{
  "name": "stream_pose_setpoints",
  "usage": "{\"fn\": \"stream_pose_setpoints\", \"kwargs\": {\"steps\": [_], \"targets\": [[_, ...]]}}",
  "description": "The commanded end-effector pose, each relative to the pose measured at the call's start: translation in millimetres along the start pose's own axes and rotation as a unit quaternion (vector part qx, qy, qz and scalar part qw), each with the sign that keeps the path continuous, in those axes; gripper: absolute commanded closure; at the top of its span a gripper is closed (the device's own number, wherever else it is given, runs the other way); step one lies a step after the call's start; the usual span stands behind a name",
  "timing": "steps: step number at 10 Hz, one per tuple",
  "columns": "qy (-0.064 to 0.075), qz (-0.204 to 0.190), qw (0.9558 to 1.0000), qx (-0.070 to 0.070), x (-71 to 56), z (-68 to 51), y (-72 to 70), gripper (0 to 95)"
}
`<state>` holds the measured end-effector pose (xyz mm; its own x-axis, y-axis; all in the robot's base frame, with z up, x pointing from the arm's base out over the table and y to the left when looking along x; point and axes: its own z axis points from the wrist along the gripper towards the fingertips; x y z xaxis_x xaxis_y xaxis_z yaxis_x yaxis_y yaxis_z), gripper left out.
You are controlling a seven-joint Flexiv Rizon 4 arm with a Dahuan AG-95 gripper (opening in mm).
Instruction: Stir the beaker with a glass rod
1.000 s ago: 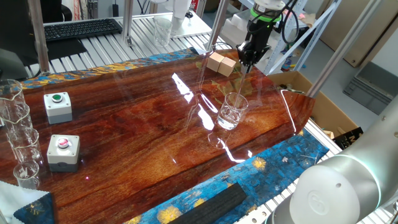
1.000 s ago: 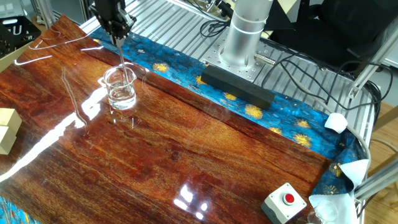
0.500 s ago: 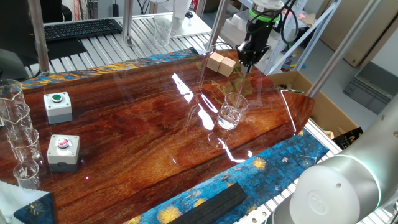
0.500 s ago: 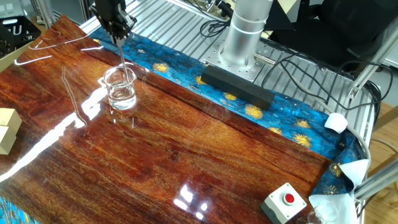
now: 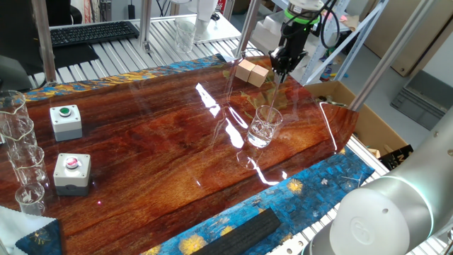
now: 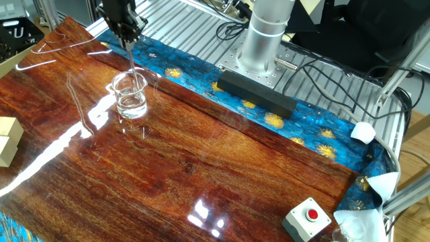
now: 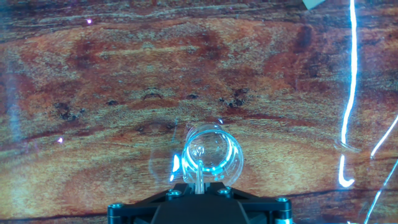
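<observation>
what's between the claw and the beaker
Only the glass rod. The claw is shut on its top end, and it runs down into the beaker. Both fixed views show this; otherwise that stretch is just air.

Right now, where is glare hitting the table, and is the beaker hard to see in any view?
One fixed view: white glare streaks beside the beaker. The other fixed view: a broad glare band left of it, the glass rod faint. Hand view: bright streaks at right; beaker rim clear.

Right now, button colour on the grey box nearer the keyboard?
Green button on that grey box; clearest in one fixed view.
</observation>
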<state>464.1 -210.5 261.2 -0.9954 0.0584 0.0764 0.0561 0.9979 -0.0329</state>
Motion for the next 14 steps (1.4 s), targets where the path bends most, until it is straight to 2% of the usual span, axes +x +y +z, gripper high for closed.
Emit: {"fn": "stream_pose_setpoints", "kwargs": {"steps": [1, 5, 11, 14], "targets": [[0.003, 0.000, 1.0000, -0.003, -2.3, -1.1, -0.1, 95.0], [0.009, 0.002, 0.9999, -0.004, -4.5, 0.5, 0.6, 95.0], [0.006, 0.006, 1.0000, -0.004, -18.7, 9.2, 4.2, 95.0], [0.004, 0.000, 1.0000, -0.003, -25.8, 8.4, 1.7, 95.0]]}}
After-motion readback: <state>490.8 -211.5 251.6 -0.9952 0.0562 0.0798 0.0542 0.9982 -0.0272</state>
